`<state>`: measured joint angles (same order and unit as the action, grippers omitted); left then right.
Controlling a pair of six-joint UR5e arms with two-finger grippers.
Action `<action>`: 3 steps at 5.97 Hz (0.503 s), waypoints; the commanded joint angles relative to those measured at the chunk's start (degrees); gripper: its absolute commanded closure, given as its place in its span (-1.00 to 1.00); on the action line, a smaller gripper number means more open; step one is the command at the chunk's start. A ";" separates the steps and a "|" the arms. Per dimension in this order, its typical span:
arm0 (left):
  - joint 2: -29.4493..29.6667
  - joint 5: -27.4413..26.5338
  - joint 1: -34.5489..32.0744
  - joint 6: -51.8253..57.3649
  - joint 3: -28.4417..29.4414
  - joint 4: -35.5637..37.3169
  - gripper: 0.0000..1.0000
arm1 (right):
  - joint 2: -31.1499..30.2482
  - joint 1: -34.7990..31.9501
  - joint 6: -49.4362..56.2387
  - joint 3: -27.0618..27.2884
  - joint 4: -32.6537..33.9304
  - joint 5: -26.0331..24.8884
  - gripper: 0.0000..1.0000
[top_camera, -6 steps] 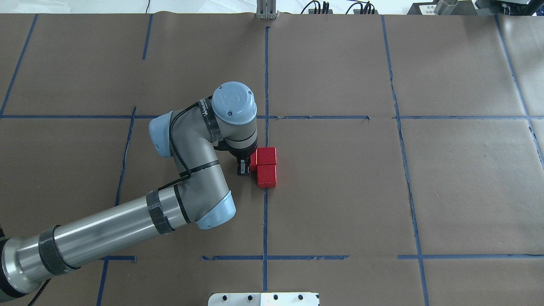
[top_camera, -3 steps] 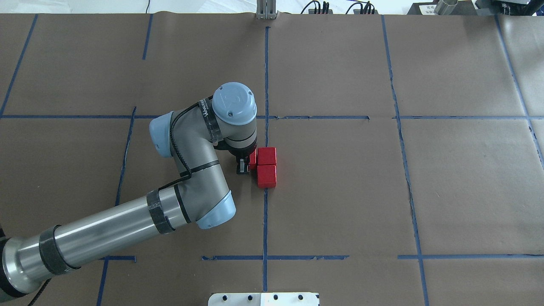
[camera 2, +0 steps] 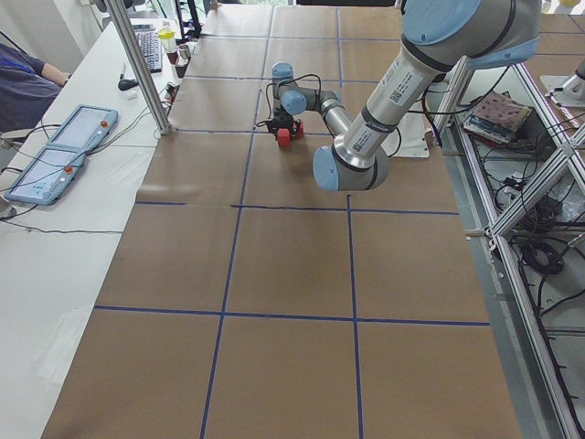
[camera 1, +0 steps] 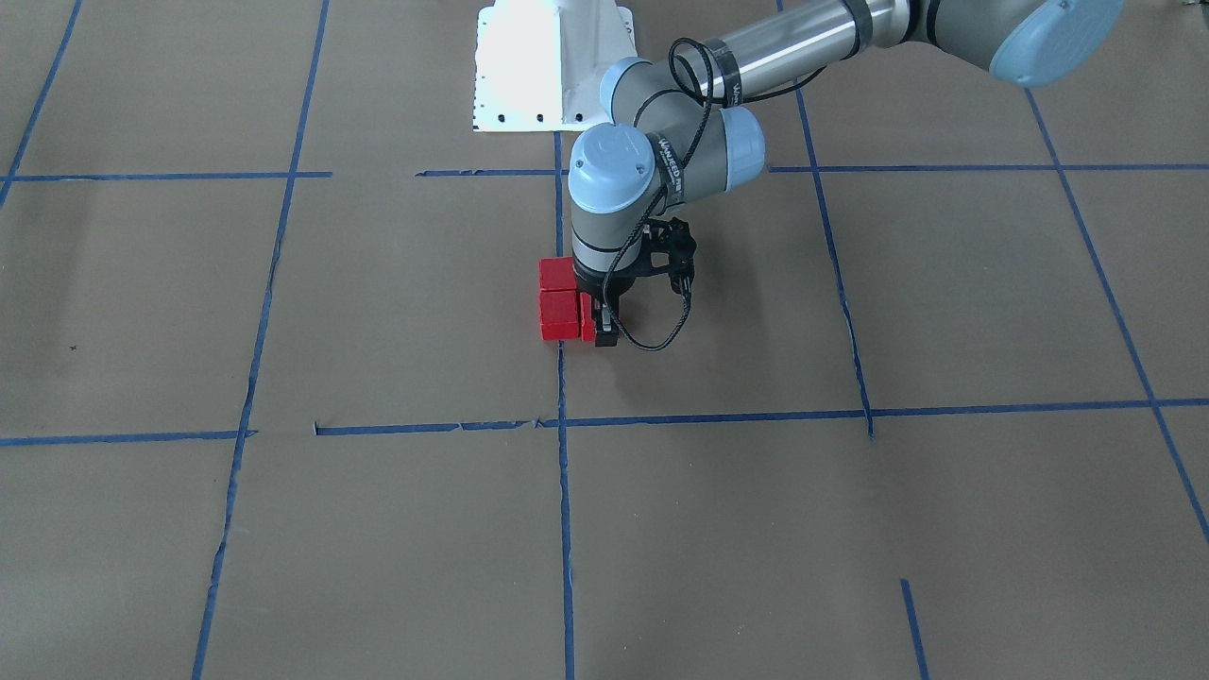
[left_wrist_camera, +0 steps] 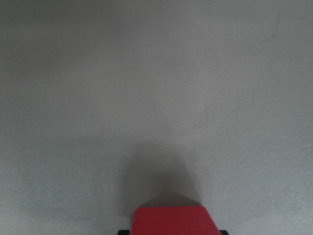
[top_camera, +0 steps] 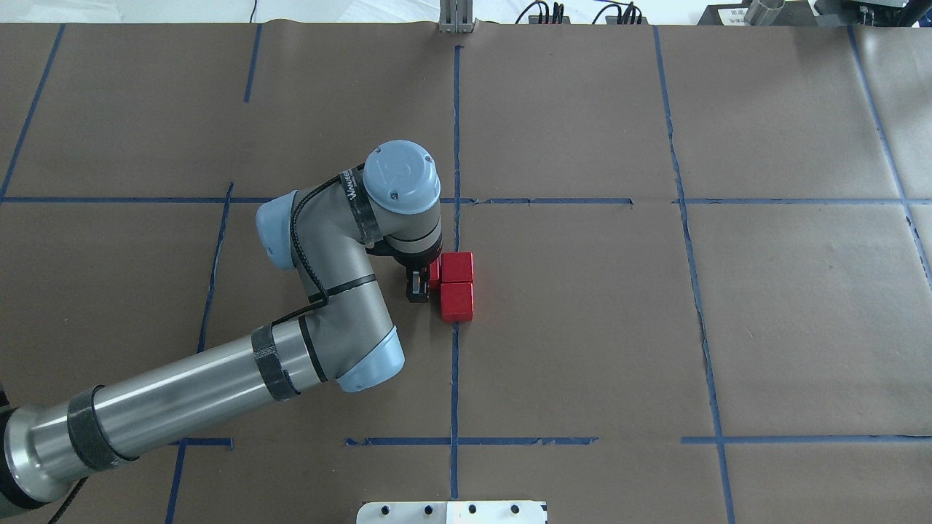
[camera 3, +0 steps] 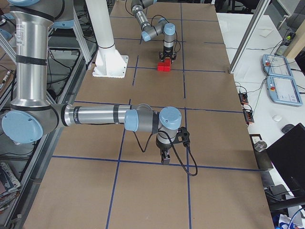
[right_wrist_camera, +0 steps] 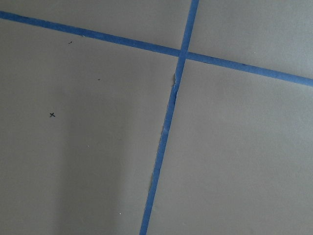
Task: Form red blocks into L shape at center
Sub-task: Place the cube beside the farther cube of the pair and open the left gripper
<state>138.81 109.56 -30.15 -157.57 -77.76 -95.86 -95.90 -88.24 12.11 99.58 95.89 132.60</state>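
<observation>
Two red blocks [top_camera: 457, 267] [top_camera: 456, 302] lie touching in a line on the centre square's blue tape line [top_camera: 454, 364]. A third red block [top_camera: 435, 275] sits against the left side of the farther one, mostly hidden under my left wrist. My left gripper [top_camera: 426, 280] is down at the table and opening around this third block. It shows between the fingers in the front view [camera 1: 587, 323] and at the bottom of the left wrist view [left_wrist_camera: 173, 221]. My right gripper [camera 3: 164, 160] hangs over bare paper far from the blocks. I cannot tell if it is open or shut.
The white robot base [camera 1: 553, 66] stands at the table's near edge, behind the blocks as seen from the front. Brown paper with a blue tape grid [right_wrist_camera: 168, 122] covers the table. Operator pendants [camera 2: 55, 160] lie on the side table.
</observation>
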 commanded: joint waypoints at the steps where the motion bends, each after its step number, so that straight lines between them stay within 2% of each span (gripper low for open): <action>1: -0.03 -0.04 0.00 2.86 -0.64 0.15 -1.00 | 0.01 0.00 -0.06 0.00 0.00 0.02 -0.99; 2: -0.64 0.39 -0.52 5.41 -4.12 1.28 -1.00 | 0.10 0.00 -0.24 0.00 0.00 -0.06 -0.99; 3: -1.61 3.09 -1.22 10.31 -10.25 7.21 -1.00 | 0.18 0.00 -0.15 0.09 0.00 0.02 -0.99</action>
<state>138.00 110.75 -30.79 -151.27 -83.07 -92.88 -95.79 -88.24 11.94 99.61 95.89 132.58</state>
